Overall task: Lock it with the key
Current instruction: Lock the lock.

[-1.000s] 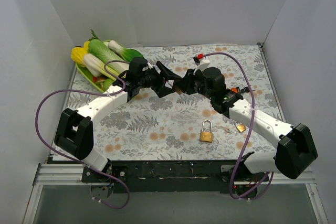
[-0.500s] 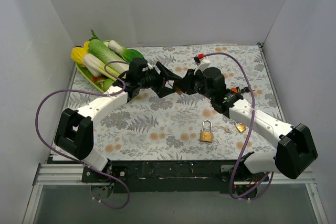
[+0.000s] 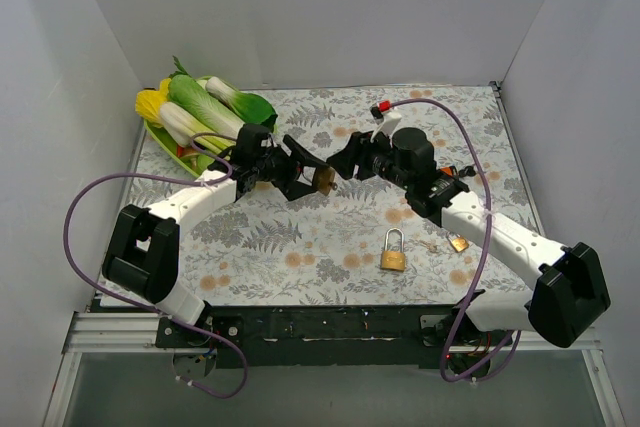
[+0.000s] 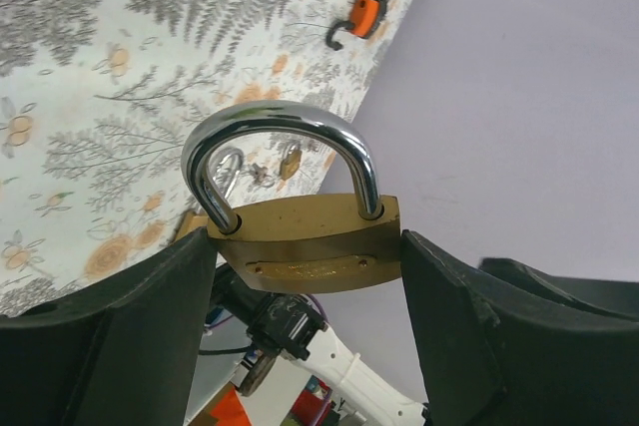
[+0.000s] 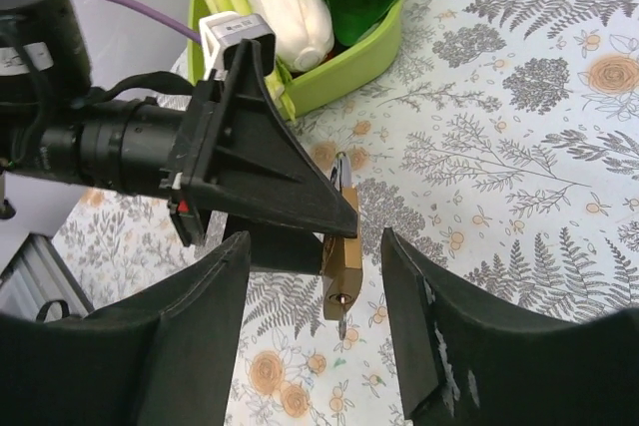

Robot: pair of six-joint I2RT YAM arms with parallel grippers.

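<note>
My left gripper (image 3: 318, 177) is shut on a brass padlock (image 3: 323, 179) and holds it above the table's middle. In the left wrist view (image 4: 308, 246) the padlock's body (image 4: 310, 241) sits between both fingers, its steel shackle (image 4: 280, 127) pointing up. My right gripper (image 3: 346, 161) is open just right of it. In the right wrist view (image 5: 315, 246) the padlock (image 5: 337, 281) hangs between my open fingers without touching them. A thin key (image 5: 342, 327) sticks out of its keyhole.
A second brass padlock (image 3: 393, 252) lies on the floral cloth at the front, with a small brass piece (image 3: 458, 243) to its right. A green tray (image 5: 349, 72) of vegetables stands at the back left. A red-orange clip (image 3: 378, 109) lies at the back.
The two grippers have drawn apart. The right gripper has opened and stayed nearly in place. The left gripper has moved slightly left and nearer with the padlock.
</note>
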